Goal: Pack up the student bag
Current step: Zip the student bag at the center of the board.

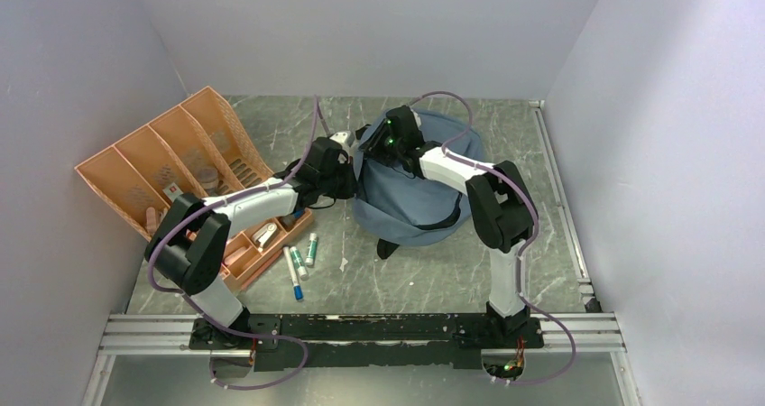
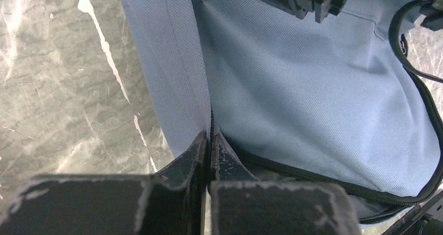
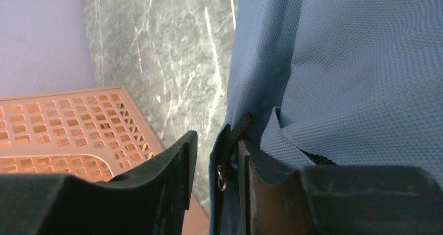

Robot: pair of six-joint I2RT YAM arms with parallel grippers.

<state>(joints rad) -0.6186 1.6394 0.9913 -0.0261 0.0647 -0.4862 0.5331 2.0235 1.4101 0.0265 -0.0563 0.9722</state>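
1. Lying on the surface [image 1: 406, 280] just right of the orange tray [image 1: 236, 140], the student bag [image 1: 424, 198] is seen.
2. The left hand [image 2: 210, 141] is pinched tight on the bag's zipper seam.
3. The right hand [image 3: 217, 141] is set with fingers parted around the bag's edge.

tray [image 1: 135, 158] left | student bag [image 1: 424, 209] centre | markers [image 1: 300, 262] between, nearer

You have a left arm [image 1: 248, 203] and a right arm [image 1: 492, 209] of white links between bulky black joints, both bolted to a black base plate [image 1: 361, 327], with thin purple cables [image 1: 444, 95] looping above that plate, green lights [image 1: 390, 141] farthest from it, and black jaws scuffed pale at the edges.
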